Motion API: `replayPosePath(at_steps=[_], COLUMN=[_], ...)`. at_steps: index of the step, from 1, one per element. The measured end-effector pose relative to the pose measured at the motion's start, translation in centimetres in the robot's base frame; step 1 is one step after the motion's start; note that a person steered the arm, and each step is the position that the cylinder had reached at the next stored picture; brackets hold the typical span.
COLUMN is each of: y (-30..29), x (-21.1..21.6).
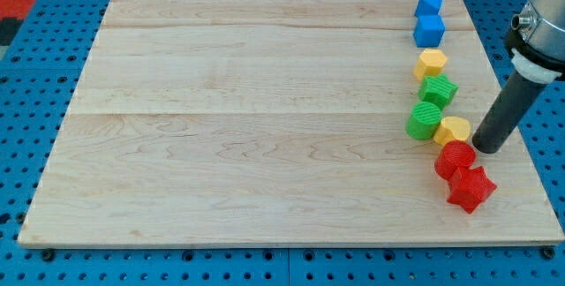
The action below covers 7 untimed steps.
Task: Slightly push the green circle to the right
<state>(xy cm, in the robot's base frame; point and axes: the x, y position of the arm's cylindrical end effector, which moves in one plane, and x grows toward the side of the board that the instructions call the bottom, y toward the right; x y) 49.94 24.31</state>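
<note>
One camera is looking down obliquely from beyond the board's (265,145) near edge, framing all four corners.

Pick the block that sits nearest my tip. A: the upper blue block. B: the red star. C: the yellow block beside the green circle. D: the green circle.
C: my tip stands just to the view's right of that yellow block, with the green circle beyond it.
</note>
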Motion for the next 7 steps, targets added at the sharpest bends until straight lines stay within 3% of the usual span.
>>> replayPosePath(at_steps=[2,4,6,7], y=[0.9,-2.7,-0.2,1.8], x=[-1.7,-1.7,-2.6,-9.8])
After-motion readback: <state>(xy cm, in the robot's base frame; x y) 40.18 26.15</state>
